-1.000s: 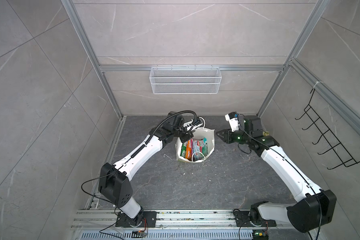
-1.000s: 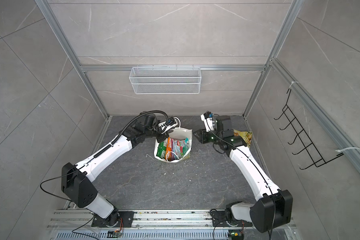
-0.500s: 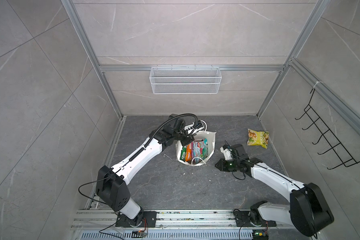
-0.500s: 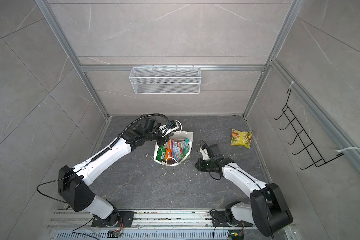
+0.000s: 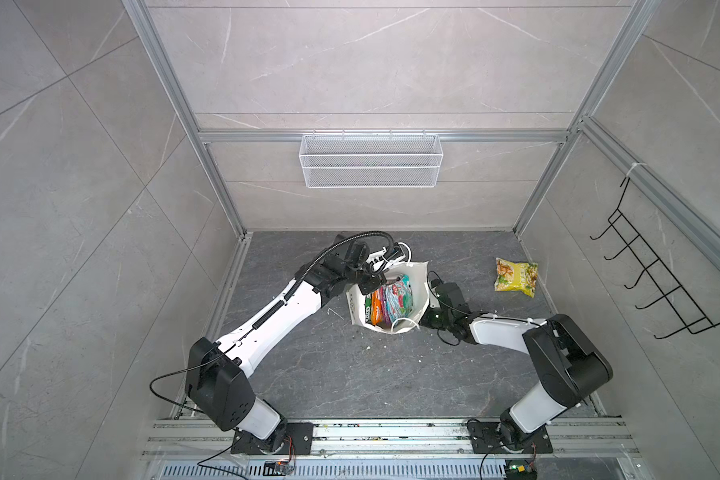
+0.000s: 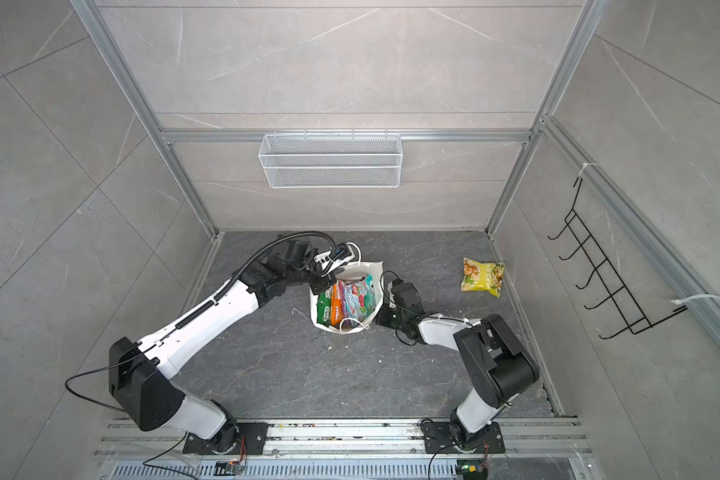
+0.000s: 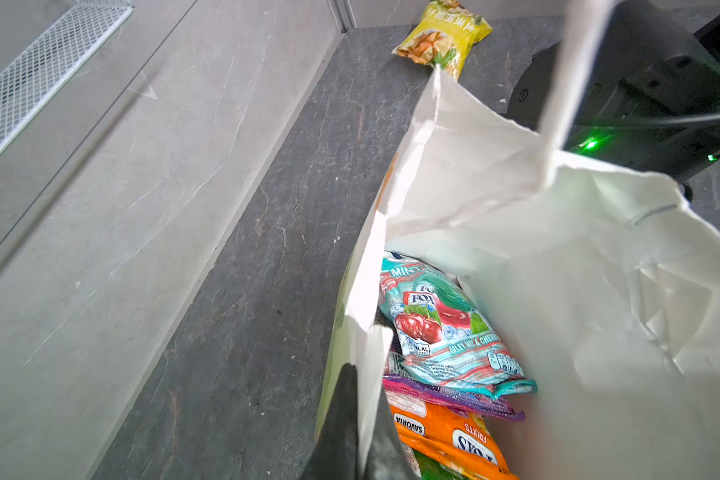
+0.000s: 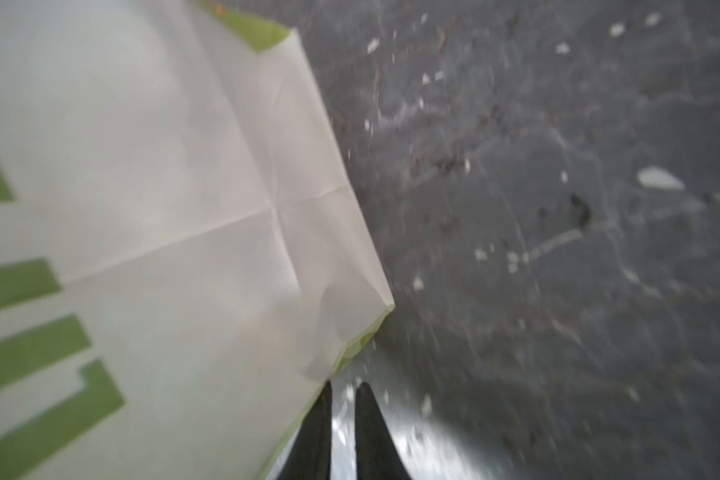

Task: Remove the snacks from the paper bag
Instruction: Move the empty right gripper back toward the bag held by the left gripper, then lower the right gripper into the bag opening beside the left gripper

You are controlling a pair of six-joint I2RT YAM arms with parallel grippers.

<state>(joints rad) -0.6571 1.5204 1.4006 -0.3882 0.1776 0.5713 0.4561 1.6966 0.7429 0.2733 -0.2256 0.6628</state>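
Note:
The white paper bag [image 5: 420, 291] [image 6: 376, 286] stands open mid-floor, and several snacks [image 5: 391, 301] stand on edge inside it. The left wrist view shows a teal packet [image 7: 445, 332], a purple one [image 7: 454, 397] and an orange one [image 7: 449, 440]. My left gripper [image 7: 362, 415] [image 5: 368, 286] is shut on the bag's rim at its far left side. My right gripper [image 8: 345, 399] is low on the floor beside the bag's [image 8: 225, 208] bottom right corner, its jaws almost together and holding nothing. A yellow chip bag [image 5: 515, 277] [image 6: 483, 276] lies on the floor at the back right.
A white wire-mesh basket [image 5: 371, 160] hangs on the back wall. A black hook rack [image 5: 657, 282] is on the right wall. Small white crumbs [image 8: 657, 178] dot the dark floor near the bag.
My right arm swung from the back right, near the chip bag, down to the bag's right side, and its jaws narrowed. The left gripper kept its hold on the rim.

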